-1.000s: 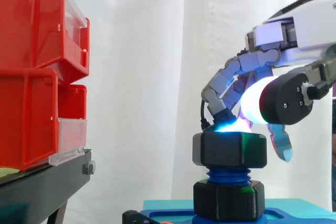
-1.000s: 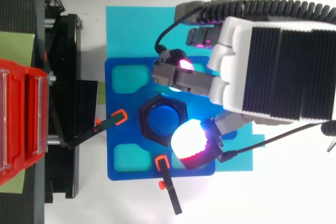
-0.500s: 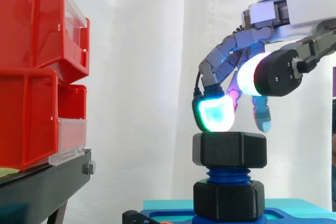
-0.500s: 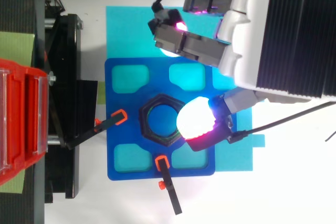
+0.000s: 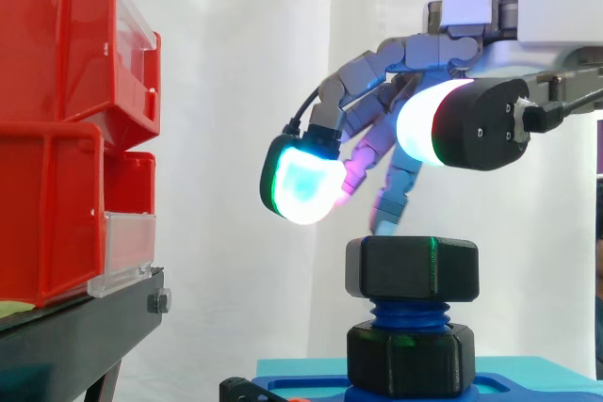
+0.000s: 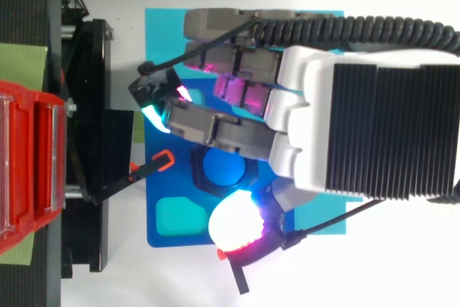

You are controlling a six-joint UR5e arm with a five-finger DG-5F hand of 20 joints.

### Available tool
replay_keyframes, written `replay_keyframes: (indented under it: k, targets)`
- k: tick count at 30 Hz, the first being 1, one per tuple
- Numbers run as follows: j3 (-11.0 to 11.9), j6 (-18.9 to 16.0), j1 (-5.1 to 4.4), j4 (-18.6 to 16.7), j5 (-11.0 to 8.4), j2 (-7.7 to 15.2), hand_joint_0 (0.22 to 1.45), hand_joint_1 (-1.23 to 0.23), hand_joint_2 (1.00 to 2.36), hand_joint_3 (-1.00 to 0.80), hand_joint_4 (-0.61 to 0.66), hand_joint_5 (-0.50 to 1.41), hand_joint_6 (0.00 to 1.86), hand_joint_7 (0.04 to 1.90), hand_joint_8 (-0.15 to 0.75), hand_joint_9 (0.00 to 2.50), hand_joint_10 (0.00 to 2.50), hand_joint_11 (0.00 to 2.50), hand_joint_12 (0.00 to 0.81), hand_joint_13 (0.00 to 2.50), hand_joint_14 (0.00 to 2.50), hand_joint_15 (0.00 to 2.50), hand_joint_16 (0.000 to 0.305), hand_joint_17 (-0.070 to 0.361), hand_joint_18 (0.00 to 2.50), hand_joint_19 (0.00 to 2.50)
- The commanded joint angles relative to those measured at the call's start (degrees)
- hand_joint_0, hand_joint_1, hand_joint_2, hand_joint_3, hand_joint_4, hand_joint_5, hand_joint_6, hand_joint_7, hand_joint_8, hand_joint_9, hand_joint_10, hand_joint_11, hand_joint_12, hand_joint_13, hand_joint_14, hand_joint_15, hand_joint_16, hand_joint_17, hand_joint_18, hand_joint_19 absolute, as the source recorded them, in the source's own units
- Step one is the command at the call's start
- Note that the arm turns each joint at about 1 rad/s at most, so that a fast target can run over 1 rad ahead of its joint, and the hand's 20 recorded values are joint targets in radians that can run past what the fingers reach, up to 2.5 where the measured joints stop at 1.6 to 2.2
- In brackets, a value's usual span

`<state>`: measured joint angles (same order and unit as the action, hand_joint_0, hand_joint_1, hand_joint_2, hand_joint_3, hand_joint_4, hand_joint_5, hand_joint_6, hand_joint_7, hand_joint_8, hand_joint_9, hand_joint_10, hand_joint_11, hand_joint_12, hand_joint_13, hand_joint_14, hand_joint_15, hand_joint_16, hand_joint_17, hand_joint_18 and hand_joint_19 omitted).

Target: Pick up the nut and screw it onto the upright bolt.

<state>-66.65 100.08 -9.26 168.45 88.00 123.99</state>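
Nut (image 5: pixel 412 268) sits level on top of the upright blue bolt (image 5: pixel 410 313), with a band of bare thread showing between it and a black hex collar (image 5: pixel 410 358) at the bolt's foot. The hand (image 5: pixel 513 40) hangs at twelve o'clock of the nut and clear of it. Its fingers (image 5: pixel 301 185) are spread loose and grasp nothing, the outermost glowing pad reaching toward ten o'clock, past the nut's edge.

(By the look of it, the nut is started on the thread but not run down. The fingers seem poised above it so they can close round its flats for a turn.)

Seen from above, the bolt stands at the middle of a blue fixture plate (image 6: pixel 162 231). A clamp (image 6: pixel 147 169) bears on the plate at nine o'clock of the bolt and a second clamp (image 6: pixel 236 275) at six o'clock, presumably so the plate cannot twist as the nut is turned. The plate lies on a cyan mat (image 6: pixel 165 34) spread over the white worktop (image 6: pixel 402 271).

A shallow pocket (image 6: pixel 176 215) in the plate, at seven o'clock of the bolt, holds nothing. At nine o'clock of the work, red bins (image 5: pixel 57 195) are stacked on a black stand (image 5: pixel 75 327). Their clear front lips face the bolt, and their contents are hidden.
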Motion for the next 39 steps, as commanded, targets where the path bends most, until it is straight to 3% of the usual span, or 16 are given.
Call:
replay_keyframes:
  k: [1, 7, 13, 21, 31, 39]
  targets:
    - [-0.41, -0.15, -0.32, -1.01, -0.11, 0.02, 0.51, -0.13, 1.00, -0.50, 0.19, -0.11, 0.50, 0.65, 0.226, 1.00, 0.00, 0.00, 0.230, 0.65, 0.00, 0.00, 0.032, 0.072, 0.39, 0.08]
    - [-0.41, -1.64, -0.93, -0.66, -0.11, 0.37, 0.49, -0.08, 1.00, -0.50, 0.18, -0.14, 0.50, 0.64, 0.210, 0.58, 0.00, 0.00, 0.303, 0.33, 0.00, 0.00, 0.035, 0.079, 0.00, 0.00]
    - [-0.85, -3.22, -1.37, 0.13, -0.11, 0.28, 0.48, -0.01, 1.00, -0.50, 0.12, -0.14, 0.50, 0.66, 0.148, 0.00, 0.00, 0.00, 0.334, 0.00, 0.00, 0.00, 0.041, 0.092, 0.00, 0.00]
    - [-2.70, -4.63, -1.99, -0.40, -0.81, 0.28, 0.48, -0.01, 1.00, -0.50, 0.08, -0.10, 0.50, 0.73, 0.126, 0.00, 0.00, 0.00, 0.333, 0.00, 0.00, 0.00, 0.043, 0.097, 0.00, 0.00]
    - [-2.70, -5.16, -1.99, 1.45, -1.08, 0.28, 0.48, -0.03, 1.00, -0.50, 0.22, -0.07, 0.50, 1.04, 0.183, 0.05, 0.00, 0.00, 0.339, 0.08, 0.00, 0.00, 0.042, 0.094, 0.00, 0.00]
    - [-2.70, -5.07, -1.99, 2.24, -0.99, 0.28, 0.49, -0.07, 1.00, -0.50, 0.22, -0.05, 0.50, 1.22, 0.211, 0.20, 0.00, 0.00, 0.332, 0.20, 0.00, 0.00, 0.040, 0.090, 0.00, 0.00]
